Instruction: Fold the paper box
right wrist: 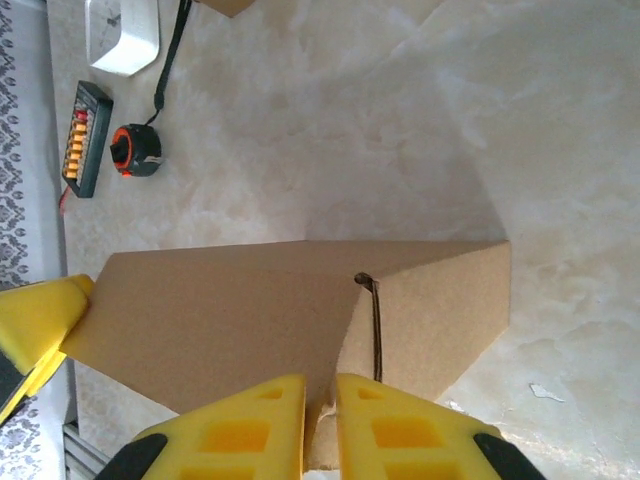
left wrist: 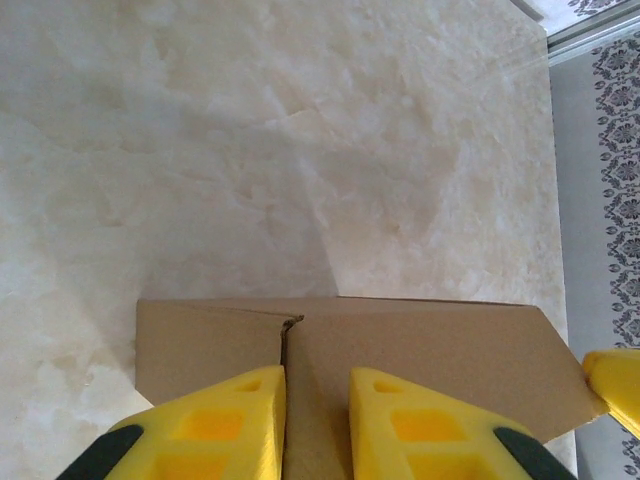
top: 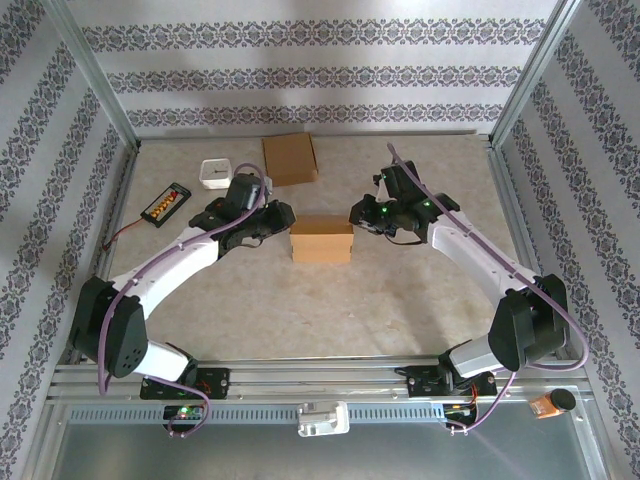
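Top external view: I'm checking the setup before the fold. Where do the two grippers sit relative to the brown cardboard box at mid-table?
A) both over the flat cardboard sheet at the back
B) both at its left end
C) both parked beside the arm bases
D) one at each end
D: the left gripper is at the left end of the brown cardboard box and the right gripper at its right end.

The box (top: 321,240) is matt brown cardboard; the table (top: 300,310) is smooth and marbled.
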